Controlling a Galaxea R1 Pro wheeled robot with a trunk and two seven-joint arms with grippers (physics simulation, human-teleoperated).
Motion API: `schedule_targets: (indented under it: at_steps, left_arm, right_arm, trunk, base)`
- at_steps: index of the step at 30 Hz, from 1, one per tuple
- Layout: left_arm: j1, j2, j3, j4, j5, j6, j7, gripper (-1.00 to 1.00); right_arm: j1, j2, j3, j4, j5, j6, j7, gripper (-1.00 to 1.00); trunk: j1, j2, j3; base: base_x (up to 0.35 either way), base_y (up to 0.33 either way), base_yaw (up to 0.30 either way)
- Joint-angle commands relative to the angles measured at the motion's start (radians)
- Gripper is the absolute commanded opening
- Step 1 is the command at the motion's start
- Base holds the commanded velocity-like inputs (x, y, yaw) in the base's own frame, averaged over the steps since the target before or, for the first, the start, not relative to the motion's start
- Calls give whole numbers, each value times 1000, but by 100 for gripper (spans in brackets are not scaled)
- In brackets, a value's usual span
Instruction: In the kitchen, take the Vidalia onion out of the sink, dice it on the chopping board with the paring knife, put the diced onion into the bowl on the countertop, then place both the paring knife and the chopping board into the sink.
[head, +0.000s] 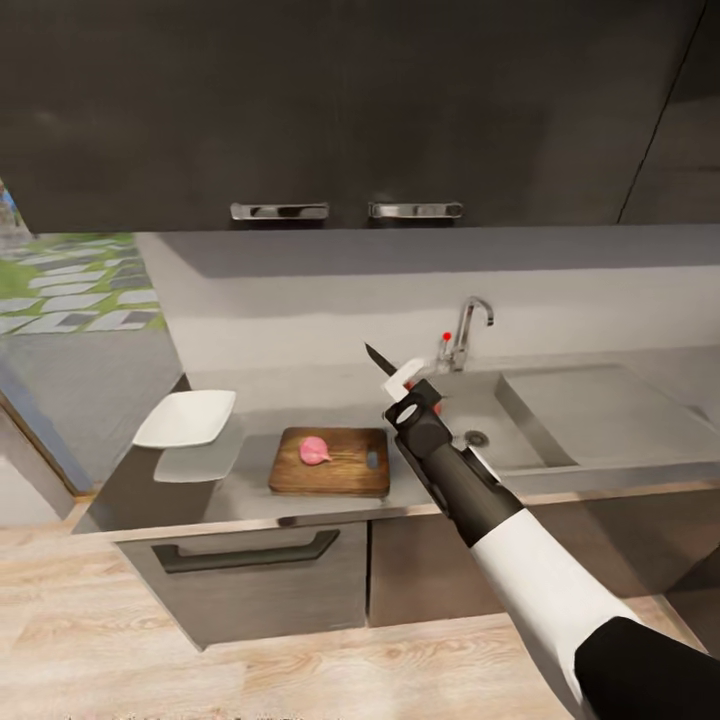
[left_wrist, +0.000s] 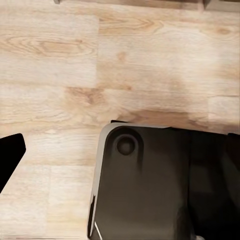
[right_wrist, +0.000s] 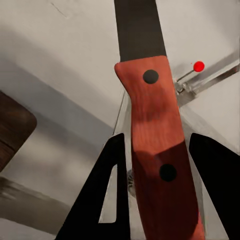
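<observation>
A robot's right gripper (head: 408, 392) holds a paring knife (head: 381, 361) above the dark grey countertop (head: 420, 480), its black fingers (right_wrist: 107, 190) closed on the orange-red riveted handle while the dark pointed blade angles up toward 11 o'clock. The knife hangs over the seam between the counter and the matt grey sink (head: 500, 425), a rectangular recessed basin with a round drain and a flat drainboard at its 3 o'clock side. A curved chrome tap (head: 468, 330) with a red dot stands behind the basin, at 12 o'clock from the drain.

The pinkish onion (head: 314, 450) lies on the chopping board (head: 330, 462), a brown wooden rectangle with rounded corners and visible grain, at 9 o'clock from the gripper and well apart from it. The board's front edge sits close to the counter's thin metallic front rim. A glossy white square bowl (head: 186, 418) rests at 9 o'clock from the board, near the counter's end, with bare worktop between them.

The left wrist camera looks down on light wood floor (left_wrist: 100, 65) and a dark rounded part of the robot (left_wrist: 160, 185); whether the left fingers are apart or together cannot be told.
</observation>
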Motion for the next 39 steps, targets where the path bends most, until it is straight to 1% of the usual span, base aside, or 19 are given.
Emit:
schedule_targets:
  at_steps: [1,2,4,6,9,10,12,14,16,18,21,25,27,29,34,37,38,39]
  left_arm:
    - [0,0,2,-1,11,1,-10,100]
    - [0,0,2,-1,11,1,-10,100]
    - [0,0,2,-1,10,1,-10,100]
    - [0,0,2,-1,11,1,-10,100]
    - [0,0,2,-1,10,1,-10,100]
    - [0,0,2,-1,10,1,-10,100]
    - [0,0,2,-1,10,1,-10,100]
    - [0,0,2,-1,10,1,-10,100]
    - [0,0,2,-1,10,1,-10,100]
    - [0,0,2,-1,9,1,-10,100]
    - [0,-1,2,-1,9,1,-10,100]
    - [0,-2,2,-1,9,1,-10,100]
    - [0,-2,2,-1,9,1,-10,100]
    - [0,-2,2,-1,9,1,-10,100]
    - [0,-1,2,-1,9,1,-10,100]
    - [0,-2,2,-1,9,1,-10,100]
    - [0,-2,2,-1,9,1,-10,100]
    - [0,-2,2,-1,9,1,-10,100]
  right_arm:
    - [-1,1,10,2,6,3,0,-100]
    - [-1,2,25,3,6,1,-8,-100]
    - [-1,10,74,5,7,0,-50,-100]
    - [-1,24,134,10,6,-1,-139,-100]
    - [-1,44,235,37,3,-1,-314,-100]
    - [-1,47,264,44,2,-2,-361,-100]
    - [-1,47,298,57,0,-2,-413,-100]
    - [-1,47,312,81,-1,-2,-433,-100]
    - [5,47,317,106,-2,-13,-443,-100]
    - [14,47,321,144,-2,-43,-447,-100]
    - [28,47,323,187,-2,-66,-450,-100]
    - [48,47,328,241,-2,-73,-451,-100]
    - [55,47,340,269,-1,-74,-452,-100]
    - [58,47,368,278,-1,-75,-453,-100]
    - [60,47,418,282,-1,-74,-455,-100]
    - [69,47,473,282,-1,-74,-463,-100]
    - [75,47,510,281,-1,-74,-492,-100]
    - [78,47,523,279,-1,-74,-512,-100]
  trunk:
    - [1,-2,-2]
    - [1,-2,-3]
    - [1,-2,-3]
    - [1,-2,-3]
    - [1,-2,-3]
    - [1,-2,-3]
    - [1,-2,-3]
    - [1,-2,-3]
    - [1,-2,-3]
    - [1,-2,-3]
    - [1,-2,-3]
    - [1,-2,-3]
    - [1,-2,-3]
    - [1,-2,-3]
    - [1,-2,-3]
    - [1,-2,-3]
    - [1,-2,-3]
    - [1,-2,-3]
  base:
    - [0,0,152]
    - [0,0,97]
    - [0,0,51]
    - [0,0,21]
    - [0,0,7]
    - [0,0,3]
    - [0,0,1]
    - [0,0,0]
    - [0,0,0]
    - [0,0,0]
    - [0,0,0]
    - [0,0,0]
    - [0,0,0]
    - [0,0,0]
    - [0,0,0]
    - [0,0,0]
    - [0,0,0]
    - [0,0,0]
